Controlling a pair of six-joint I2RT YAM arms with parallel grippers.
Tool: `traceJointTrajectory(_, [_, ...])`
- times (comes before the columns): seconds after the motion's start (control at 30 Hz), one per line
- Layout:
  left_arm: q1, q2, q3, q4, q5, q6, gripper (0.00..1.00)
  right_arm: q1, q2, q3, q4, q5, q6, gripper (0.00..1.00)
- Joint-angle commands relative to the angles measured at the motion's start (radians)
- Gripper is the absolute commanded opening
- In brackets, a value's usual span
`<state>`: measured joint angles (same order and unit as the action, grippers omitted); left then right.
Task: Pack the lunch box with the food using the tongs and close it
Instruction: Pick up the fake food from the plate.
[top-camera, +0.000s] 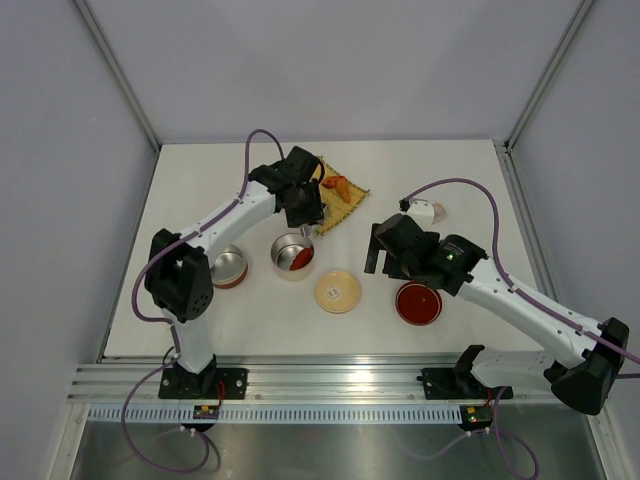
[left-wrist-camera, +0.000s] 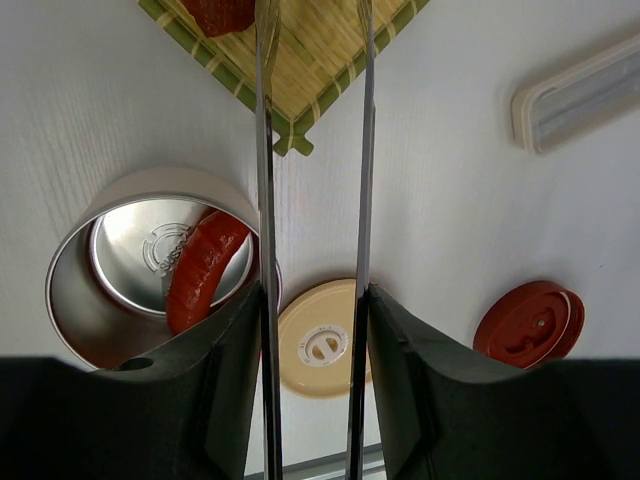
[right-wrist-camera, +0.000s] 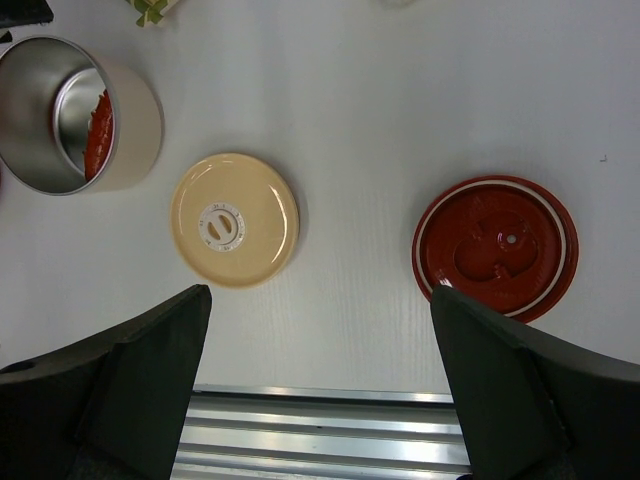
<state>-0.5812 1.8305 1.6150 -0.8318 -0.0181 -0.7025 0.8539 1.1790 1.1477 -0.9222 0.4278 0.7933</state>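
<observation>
Fingers (left-wrist-camera: 200, 400) of the left gripper (left-wrist-camera: 315, 295) pinch the tongs (left-wrist-camera: 265, 200) beside the lunch box (left-wrist-camera: 75, 300) holding a red sausage (left-wrist-camera: 200, 270), while the right gripper (right-wrist-camera: 320, 300) gapes wide.

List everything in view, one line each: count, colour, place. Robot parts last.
lunch box: one, silver, open, left of the cream lid
red sausage piece: one, inside the lunch box
food pieces: at least two, orange and red, on the mat
mat: one, yellow-green woven, far middle of the table
tongs: one, silver, in the left gripper
cream lid: one, between lunch box and red lid
red lid: one, right of the cream lid
red-brown tin: one, left of the lunch box
translucent case: one, pale, right of the mat
table: one, white
left gripper: clamped on the tongs
right gripper: open, empty, above the lids
</observation>
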Motion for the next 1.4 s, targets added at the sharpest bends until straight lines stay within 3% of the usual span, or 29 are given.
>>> traceJointTrajectory(0.0, [-0.002, 0.045, 0.100, 0.010, -0.068, -0.038, 0.46, 0.004, -0.025, -0.003, 0.000, 0.031, 0.009, 1.00])
traceJointTrajectory(0.2, [-0.003, 0.108, 0.163, -0.033, -0.075, -0.042, 0.52, 0.004, -0.044, -0.017, -0.009, 0.032, 0.012, 0.99])
traceJointTrajectory(0.63, [-0.003, 0.164, 0.198, -0.044, -0.089, -0.028, 0.52, 0.004, -0.064, -0.031, -0.021, 0.037, 0.020, 0.99])
traceJointTrajectory(1.07, [-0.032, 0.148, 0.253, -0.104, -0.160, 0.037, 0.22, 0.004, -0.051, -0.020, -0.017, 0.035, 0.020, 0.99])
traceJointTrajectory(1.13, [-0.042, 0.113, 0.260, -0.113, -0.178, 0.054, 0.14, 0.004, -0.050, -0.020, -0.017, 0.035, 0.020, 0.99])
traceJointTrajectory(1.37, [-0.052, -0.025, 0.203, -0.101, -0.180, 0.106, 0.01, 0.004, -0.041, -0.016, -0.014, 0.035, 0.020, 0.99])
